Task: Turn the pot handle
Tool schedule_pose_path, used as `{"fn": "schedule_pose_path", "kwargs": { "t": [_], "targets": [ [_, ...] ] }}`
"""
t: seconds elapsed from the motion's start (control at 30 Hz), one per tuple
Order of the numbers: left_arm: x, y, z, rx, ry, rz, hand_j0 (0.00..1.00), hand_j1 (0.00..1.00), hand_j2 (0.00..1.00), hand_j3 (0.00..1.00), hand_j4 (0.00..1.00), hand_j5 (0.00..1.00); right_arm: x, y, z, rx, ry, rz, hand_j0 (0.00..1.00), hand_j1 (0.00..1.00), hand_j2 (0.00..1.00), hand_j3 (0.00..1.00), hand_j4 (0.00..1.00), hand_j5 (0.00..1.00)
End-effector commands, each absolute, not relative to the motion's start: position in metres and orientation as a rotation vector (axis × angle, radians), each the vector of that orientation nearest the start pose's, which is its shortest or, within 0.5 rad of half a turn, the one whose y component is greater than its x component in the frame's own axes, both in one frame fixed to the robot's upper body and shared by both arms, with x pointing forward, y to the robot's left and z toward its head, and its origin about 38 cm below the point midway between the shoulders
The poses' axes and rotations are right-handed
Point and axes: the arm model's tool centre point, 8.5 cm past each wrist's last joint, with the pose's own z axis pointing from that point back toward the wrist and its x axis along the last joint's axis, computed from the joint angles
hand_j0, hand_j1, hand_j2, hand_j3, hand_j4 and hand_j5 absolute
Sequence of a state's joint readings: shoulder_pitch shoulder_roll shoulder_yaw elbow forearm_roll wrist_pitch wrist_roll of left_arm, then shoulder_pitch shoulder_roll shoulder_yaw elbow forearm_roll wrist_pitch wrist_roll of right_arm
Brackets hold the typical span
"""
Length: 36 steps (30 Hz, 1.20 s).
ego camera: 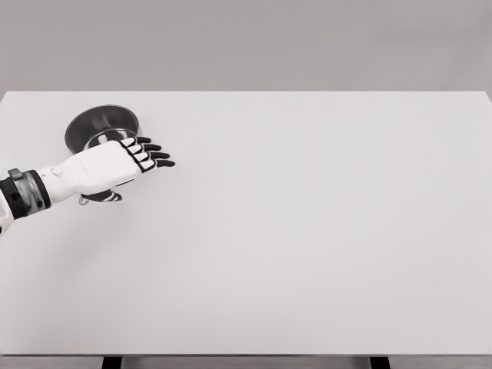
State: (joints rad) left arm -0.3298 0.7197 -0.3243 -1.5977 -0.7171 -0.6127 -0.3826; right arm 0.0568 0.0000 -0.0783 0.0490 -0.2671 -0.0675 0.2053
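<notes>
A shiny metal pot (98, 126) stands on the white table (307, 231) at the far left. My left hand (146, 156) lies over the pot's near side, palm down, with its dark fingers stretched out toward the right and holding nothing. Part of the pot's handle (102, 197) shows below the hand, on the pot's near side; the rest of it is hidden under the palm. The left forearm (27, 192) comes in from the left edge. The right arm does not show.
The table's far edge (246, 92) runs just behind the pot, and its near edge (246, 354) shows at the bottom. A grey wall stands behind.
</notes>
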Motion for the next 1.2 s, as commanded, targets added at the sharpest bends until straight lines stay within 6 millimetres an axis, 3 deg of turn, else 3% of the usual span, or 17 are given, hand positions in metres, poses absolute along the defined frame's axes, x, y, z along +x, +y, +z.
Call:
{"fn": "schedule_pose_path", "kwargs": {
  "t": [0.0, 0.23, 1.17],
  "targets": [
    [0.396, 0.297, 0.181, 0.618, -1.487, -2.079, 1.0, 1.0, 1.0, 1.0, 1.0, 1.0, -0.042, -0.256, -0.259, 0.091, -0.012, -0.346, 1.0, 1.0, 1.0, 1.0, 1.0, 1.0],
    [0.399, 0.307, 0.191, 0.665, -1.482, -2.061, 1.0, 1.0, 1.0, 1.0, 1.0, 1.0, -0.042, -0.256, -0.259, 0.091, -0.012, -0.346, 1.0, 1.0, 1.0, 1.0, 1.0, 1.0],
    [0.4, 0.329, 0.194, 0.728, -1.44, -2.02, 1.0, 1.0, 1.0, 1.0, 1.0, 1.0, -0.042, -0.256, -0.259, 0.091, -0.012, -0.346, 1.0, 1.0, 1.0, 1.0, 1.0, 1.0]
  ]
}}
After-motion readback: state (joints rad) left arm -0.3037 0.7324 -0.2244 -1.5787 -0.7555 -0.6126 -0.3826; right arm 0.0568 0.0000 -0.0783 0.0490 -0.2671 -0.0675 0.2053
